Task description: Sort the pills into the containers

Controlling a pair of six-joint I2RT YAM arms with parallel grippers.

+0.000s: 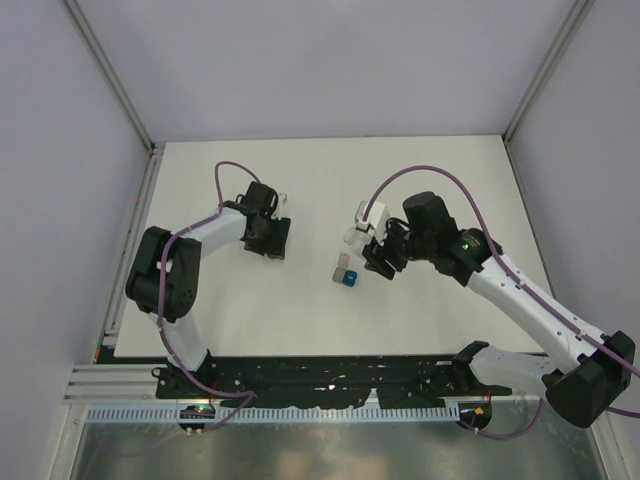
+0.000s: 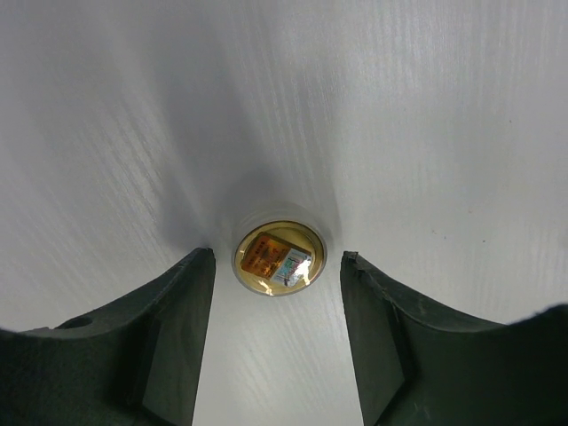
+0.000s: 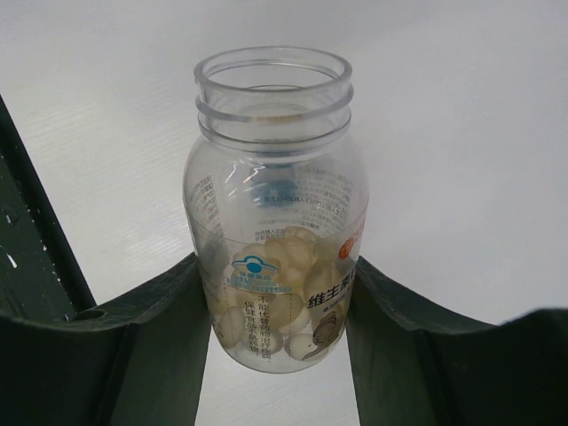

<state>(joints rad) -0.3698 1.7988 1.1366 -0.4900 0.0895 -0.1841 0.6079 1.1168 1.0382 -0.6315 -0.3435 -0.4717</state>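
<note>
My right gripper [image 3: 280, 275] is shut on a clear, uncapped bottle [image 3: 275, 160] that holds pale round pills [image 3: 297, 257]. From above, the bottle [image 1: 360, 224] hangs just behind the two containers, a grey cube [image 1: 341, 270] and a teal-blue one [image 1: 350, 280], which stand side by side at mid-table. My left gripper [image 2: 277, 259] is open, pointing down at the table. A round yellowish lid [image 2: 280, 259] with an orange label lies flat between its fingertips, with a gap on each side. In the top view the left gripper [image 1: 266, 236] covers the lid.
The white table [image 1: 300, 170] is walled in by pale panels on the left, back and right. A black rail with both arm bases [image 1: 330, 372] runs along the near edge. The right arm's purple cable [image 1: 420, 170] arcs over the table.
</note>
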